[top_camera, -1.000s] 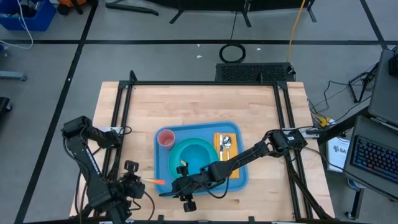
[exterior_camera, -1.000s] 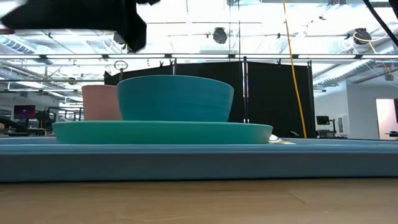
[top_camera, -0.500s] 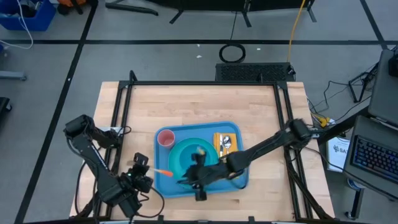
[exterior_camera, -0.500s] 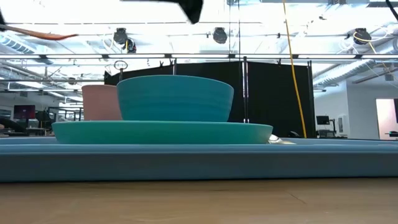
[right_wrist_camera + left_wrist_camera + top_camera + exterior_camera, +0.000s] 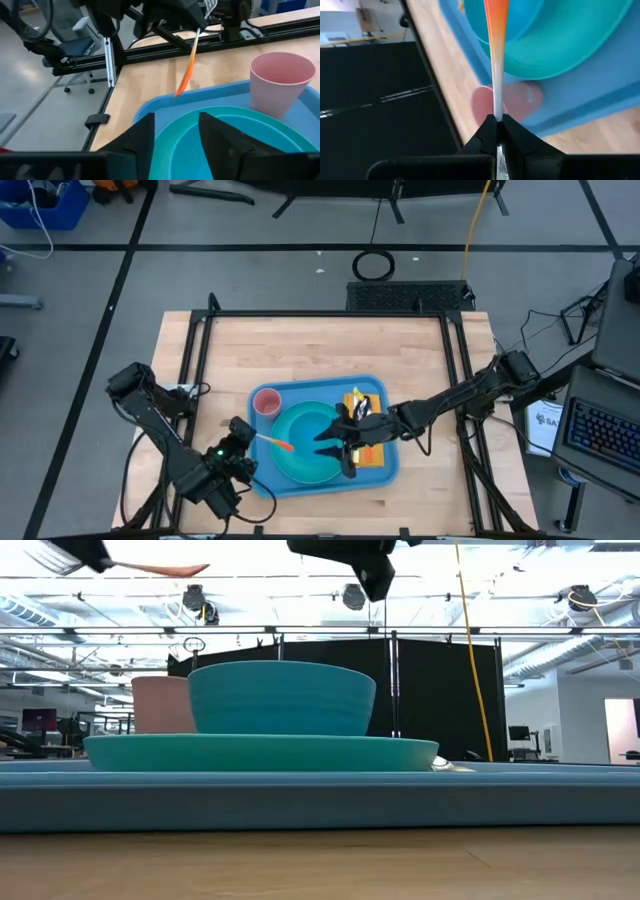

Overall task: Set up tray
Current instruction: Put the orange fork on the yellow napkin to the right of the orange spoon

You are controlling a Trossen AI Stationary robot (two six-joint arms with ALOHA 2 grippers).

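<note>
The blue tray (image 5: 262, 470) lies on the wooden table and carries a teal plate (image 5: 300, 458), a teal bowl (image 5: 282, 698) standing on the plate, a pink cup (image 5: 267, 402) and a yellow napkin (image 5: 372, 457) with metal cutlery (image 5: 362, 411). My left gripper (image 5: 250, 437) hovers at the tray's left edge, shut on a thin orange utensil (image 5: 279, 443) whose tip reaches over the plate's left edge. My right gripper (image 5: 335, 445) hangs open above the plate with nothing between its fingers (image 5: 220, 135). My left gripper pinches the utensil's pale neck between its two fingertips. The fingers lie across the utensil, which sticks out to the side of them, slanting down from the table's left. The utensil is lifted clear, its orange end (image 5: 496, 20) above the plate.
Black rails (image 5: 200, 360) frame the table on the left, right and far sides. Bare wood (image 5: 320, 350) lies beyond the tray toward the far edge. A laptop (image 5: 600, 435) and cables sit off the table's right side.
My left gripper has moved toward the tray and the far edge, rolling as it went, so the orange utensil now reaches over the plate's left edge. My right gripper has drawn back from the tray's near left corner toward the right and risen over the plate.
</note>
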